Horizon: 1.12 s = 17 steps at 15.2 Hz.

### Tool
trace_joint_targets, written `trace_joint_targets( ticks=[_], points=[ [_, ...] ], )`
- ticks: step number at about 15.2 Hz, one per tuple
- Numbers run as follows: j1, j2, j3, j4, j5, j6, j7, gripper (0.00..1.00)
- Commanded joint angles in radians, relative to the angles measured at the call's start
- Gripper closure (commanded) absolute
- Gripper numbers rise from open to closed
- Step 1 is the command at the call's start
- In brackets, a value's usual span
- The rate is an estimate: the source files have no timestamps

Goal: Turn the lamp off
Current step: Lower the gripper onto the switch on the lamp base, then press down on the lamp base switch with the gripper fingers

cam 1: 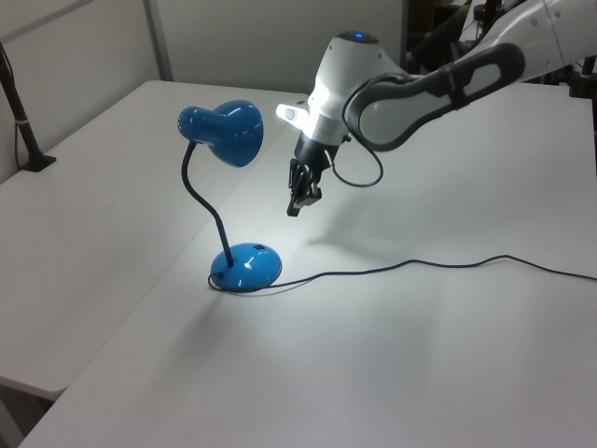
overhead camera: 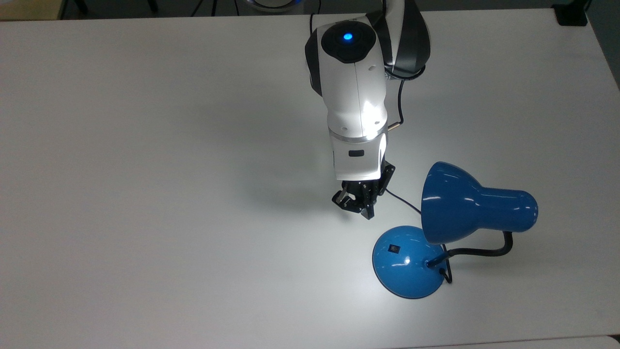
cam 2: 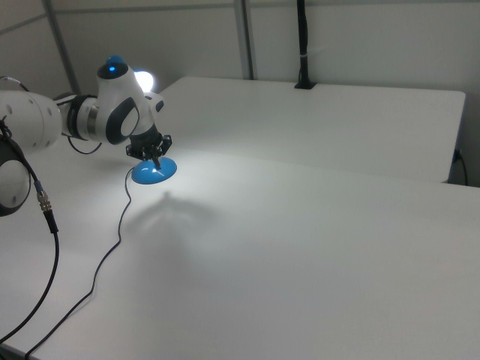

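The lamp is glossy blue, with a bell shade [overhead camera: 465, 208], a black bendable neck [overhead camera: 484, 251] and a round domed base [overhead camera: 407, 269]. A small black switch [overhead camera: 395, 249] sits on the base. It is lit, casting a bright patch on the white table [overhead camera: 145, 194]. In the top view my gripper [overhead camera: 366, 212] hangs above the table just to the upper left of the base, fingers shut and holding nothing. The left view puts the gripper [cam 1: 295, 207] above and to the right of the base [cam 1: 246, 267]. In the right view the gripper [cam 2: 157, 160] overlaps the base [cam 2: 154, 173].
The lamp's thin black cord [cam 1: 420, 263] trails across the table behind my arm. A black clamp post [cam 1: 23, 131] stands on the neighbouring table at the left view's left. A dark block [overhead camera: 571, 14] sits at the top view's upper right corner.
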<state>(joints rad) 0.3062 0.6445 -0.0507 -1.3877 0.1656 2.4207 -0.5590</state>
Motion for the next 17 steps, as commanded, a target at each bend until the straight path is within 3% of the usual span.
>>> trace_joint_targets(
  ticks=[1, 8, 17],
  points=[
    [0.033, 0.073, -0.015, 0.071, 0.023, 0.063, 0.025, 1.00],
    [0.062, 0.152, -0.028, 0.133, 0.022, 0.152, 0.063, 1.00],
    [0.070, 0.216, -0.029, 0.180, 0.020, 0.159, 0.065, 1.00]
  ],
)
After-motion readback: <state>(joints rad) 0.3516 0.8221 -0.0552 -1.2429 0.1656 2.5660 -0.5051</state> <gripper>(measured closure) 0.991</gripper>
